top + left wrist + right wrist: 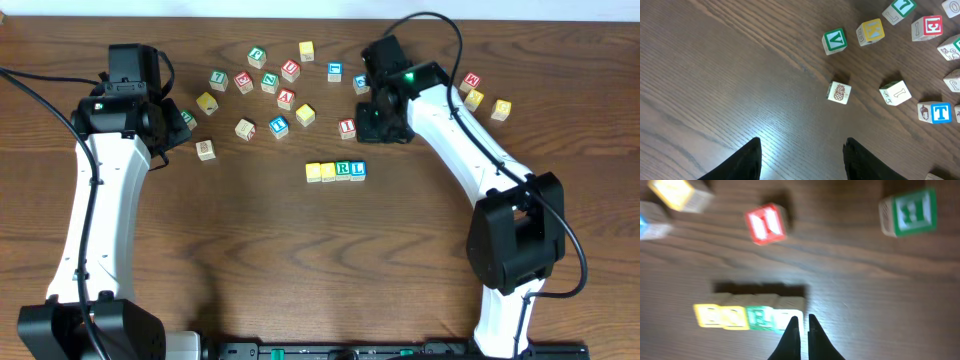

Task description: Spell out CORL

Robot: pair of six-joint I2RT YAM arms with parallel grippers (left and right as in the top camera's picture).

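Four blocks in a touching row (336, 171) are noted at the middle of the table (250, 250); the last two read R and L, and the yellow pair is illegible. The right gripper (802, 317) is seen closed and empty, near the L end. The left gripper (802, 145) is held spread, empty, near a pineapple block (839, 92).

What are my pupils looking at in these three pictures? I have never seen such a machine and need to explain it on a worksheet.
Two white robot arms stand at a wooden table. One picture looks down from above. The other two come from a camera on each wrist. A row of four letter blocks lies mid-table, ending in R and L, and loose blocks are scattered nearby. The left gripper is open and the right gripper is shut. Neither holds anything.
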